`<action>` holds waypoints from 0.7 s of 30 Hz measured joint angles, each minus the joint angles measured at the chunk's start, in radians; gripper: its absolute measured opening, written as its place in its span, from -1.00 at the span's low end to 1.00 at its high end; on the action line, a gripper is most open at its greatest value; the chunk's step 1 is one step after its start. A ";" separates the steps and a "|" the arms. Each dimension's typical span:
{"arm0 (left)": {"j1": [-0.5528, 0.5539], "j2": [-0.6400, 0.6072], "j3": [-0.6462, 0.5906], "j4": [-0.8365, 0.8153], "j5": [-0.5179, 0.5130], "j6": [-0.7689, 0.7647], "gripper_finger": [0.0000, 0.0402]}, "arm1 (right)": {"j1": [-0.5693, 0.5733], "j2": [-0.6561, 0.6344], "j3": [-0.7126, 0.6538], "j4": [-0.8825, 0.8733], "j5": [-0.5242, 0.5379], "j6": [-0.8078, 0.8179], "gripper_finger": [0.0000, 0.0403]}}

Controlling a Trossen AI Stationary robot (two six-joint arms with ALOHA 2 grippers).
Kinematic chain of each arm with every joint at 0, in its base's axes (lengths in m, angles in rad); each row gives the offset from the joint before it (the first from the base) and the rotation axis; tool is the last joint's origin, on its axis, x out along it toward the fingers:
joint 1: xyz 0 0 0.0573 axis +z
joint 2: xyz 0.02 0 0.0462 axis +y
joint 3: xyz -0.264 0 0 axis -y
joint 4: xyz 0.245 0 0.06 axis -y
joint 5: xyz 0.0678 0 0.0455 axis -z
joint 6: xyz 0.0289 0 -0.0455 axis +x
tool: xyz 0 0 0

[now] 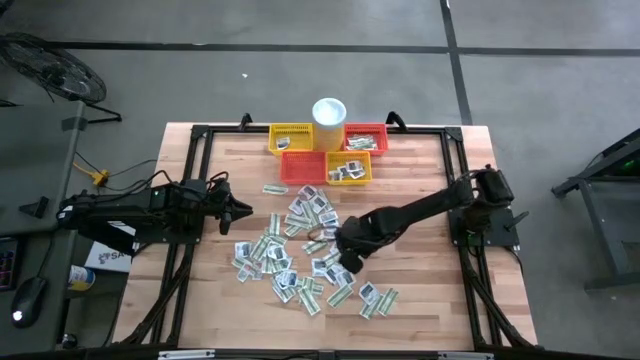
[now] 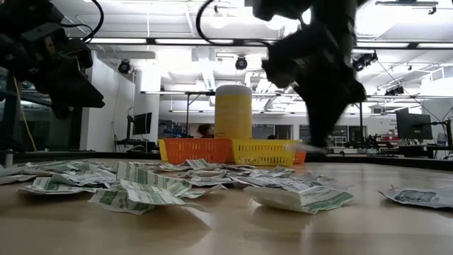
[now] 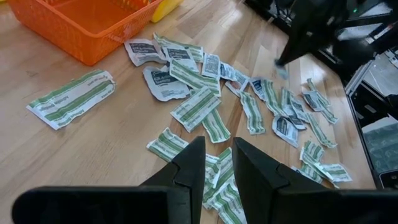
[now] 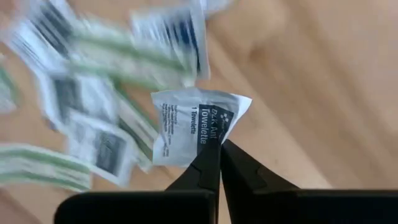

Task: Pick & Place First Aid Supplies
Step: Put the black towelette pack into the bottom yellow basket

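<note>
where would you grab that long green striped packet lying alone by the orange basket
Take the long white paper packet with green stripes across its narrow width near the middle, coming straight down from above. It lies flat on the wooden table, apart from the pile and clear of the orange mesh basket, so there is room on both long edges. The left claw is probably better placed for it.

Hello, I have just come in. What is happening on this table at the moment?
The right end effector is shut on one white towelette packet, above the scattered packets in the middle of the wooden table. The left end effector hangs beside the pile, holding nothing. The baskets at the far edge already contain some packets.
</note>
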 joint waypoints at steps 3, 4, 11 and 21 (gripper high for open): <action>0.000 0.000 0.000 0.000 0.000 0.000 -0.60 | -0.016 -0.018 0.033 -0.064 0.063 -0.002 -1.00; 0.000 0.000 0.000 0.000 0.000 0.000 -0.60 | -0.025 -0.024 0.045 -0.078 0.082 -0.002 -1.00; 0.000 0.000 0.000 0.000 0.000 0.000 -0.60 | -0.138 -0.063 0.059 -0.098 0.235 -0.085 -1.00; 0.000 0.000 0.000 0.000 0.000 0.000 -0.60 | -0.330 -0.068 0.060 -0.011 0.380 -0.300 -1.00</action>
